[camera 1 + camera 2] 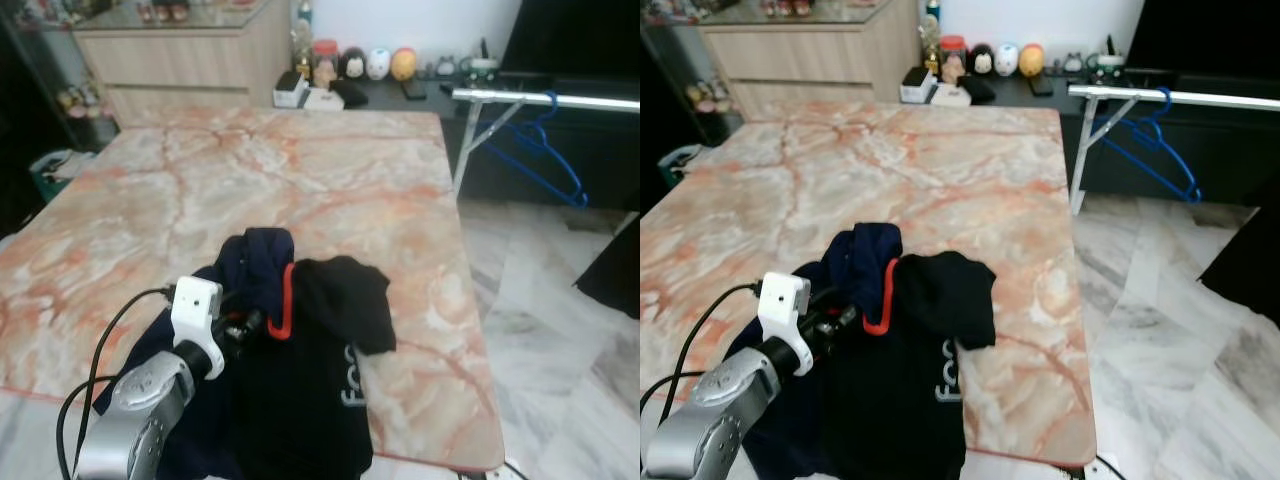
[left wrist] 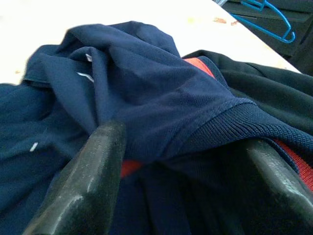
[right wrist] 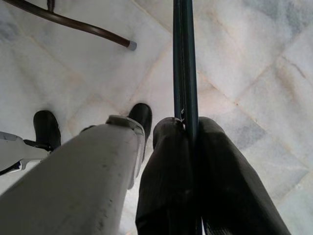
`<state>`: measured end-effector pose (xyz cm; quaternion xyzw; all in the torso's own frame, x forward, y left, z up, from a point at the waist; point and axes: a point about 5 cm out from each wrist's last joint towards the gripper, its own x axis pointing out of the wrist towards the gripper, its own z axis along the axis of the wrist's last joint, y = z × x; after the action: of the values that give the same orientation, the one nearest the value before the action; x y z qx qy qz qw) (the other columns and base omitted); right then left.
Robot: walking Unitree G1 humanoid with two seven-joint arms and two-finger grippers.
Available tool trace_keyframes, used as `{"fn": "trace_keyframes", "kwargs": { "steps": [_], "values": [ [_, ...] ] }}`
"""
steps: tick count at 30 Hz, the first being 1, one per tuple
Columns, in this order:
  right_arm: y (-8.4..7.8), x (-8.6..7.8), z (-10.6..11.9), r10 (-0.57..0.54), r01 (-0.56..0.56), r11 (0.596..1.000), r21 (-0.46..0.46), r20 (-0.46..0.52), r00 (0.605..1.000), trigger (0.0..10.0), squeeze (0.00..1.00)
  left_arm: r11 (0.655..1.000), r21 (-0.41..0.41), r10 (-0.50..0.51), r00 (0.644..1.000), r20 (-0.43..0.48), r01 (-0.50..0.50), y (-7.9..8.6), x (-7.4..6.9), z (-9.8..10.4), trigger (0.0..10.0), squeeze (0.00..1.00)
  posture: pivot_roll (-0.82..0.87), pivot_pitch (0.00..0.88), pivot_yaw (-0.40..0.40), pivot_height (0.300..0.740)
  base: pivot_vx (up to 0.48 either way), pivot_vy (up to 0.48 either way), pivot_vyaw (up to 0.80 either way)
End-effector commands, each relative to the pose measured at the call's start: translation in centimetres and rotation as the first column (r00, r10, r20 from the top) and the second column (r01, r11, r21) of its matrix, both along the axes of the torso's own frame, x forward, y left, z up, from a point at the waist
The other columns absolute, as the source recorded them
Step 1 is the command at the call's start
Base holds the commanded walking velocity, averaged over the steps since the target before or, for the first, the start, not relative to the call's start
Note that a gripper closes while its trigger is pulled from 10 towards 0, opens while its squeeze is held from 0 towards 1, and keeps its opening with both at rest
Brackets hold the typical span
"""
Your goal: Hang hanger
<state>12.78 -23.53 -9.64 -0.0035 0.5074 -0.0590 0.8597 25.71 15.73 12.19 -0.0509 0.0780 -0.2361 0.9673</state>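
A navy shirt (image 1: 255, 262) hangs bunched in front of the marble table (image 1: 300, 170), overlapping a black shirt (image 1: 345, 300) with a red collar band (image 1: 287, 300). My left gripper (image 1: 250, 325) reaches into the shirts. In the left wrist view its fingers (image 2: 100, 161) stand open on either side of the navy ribbed collar (image 2: 230, 120). My right gripper (image 3: 190, 126) hangs low beside my leg, shut on a thin dark bar of a hanger (image 3: 185, 58). To the right of the table, a blue hanger (image 1: 535, 150) hangs on a silver rail (image 1: 560, 100).
The table's right edge borders the marble floor (image 1: 560, 330). Behind the table stand a wooden cabinet (image 1: 180, 55) and a dark low shelf with figurines (image 1: 375, 65). The rail's slanted leg (image 1: 465, 150) stands near the table's far right corner. My foot (image 3: 46, 128) is on the floor.
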Motion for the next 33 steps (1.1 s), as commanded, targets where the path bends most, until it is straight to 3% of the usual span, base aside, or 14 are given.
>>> {"fn": "trace_keyframes", "kwargs": {
  "steps": [1,25,33],
  "values": [
    [-0.05,-0.14,-0.03,-0.002,0.002,1.000,0.002,-0.004,1.000,10.0,0.00,0.999,0.032,-0.009,0.999,0.035,0.007,-0.03,0.03,0.47,10.0,0.00,0.08,0.000,0.030,0.740,0.000,0.000,0.00],
    [-0.07,-0.02,0.00,-0.001,0.001,1.000,-0.002,-0.003,1.000,10.0,0.00,0.999,0.026,-0.024,0.999,0.043,0.023,-0.07,-0.11,0.45,10.0,0.00,0.08,0.000,0.030,0.740,0.000,0.000,0.00],
    [-0.17,-0.05,0.02,-0.003,0.003,1.000,-0.004,-0.002,1.000,10.0,0.00,1.000,0.016,-0.027,0.999,0.045,0.026,-0.23,-0.14,0.45,10.0,0.00,0.08,0.000,0.026,0.740,-0.245,0.000,0.00]
  ]
}}
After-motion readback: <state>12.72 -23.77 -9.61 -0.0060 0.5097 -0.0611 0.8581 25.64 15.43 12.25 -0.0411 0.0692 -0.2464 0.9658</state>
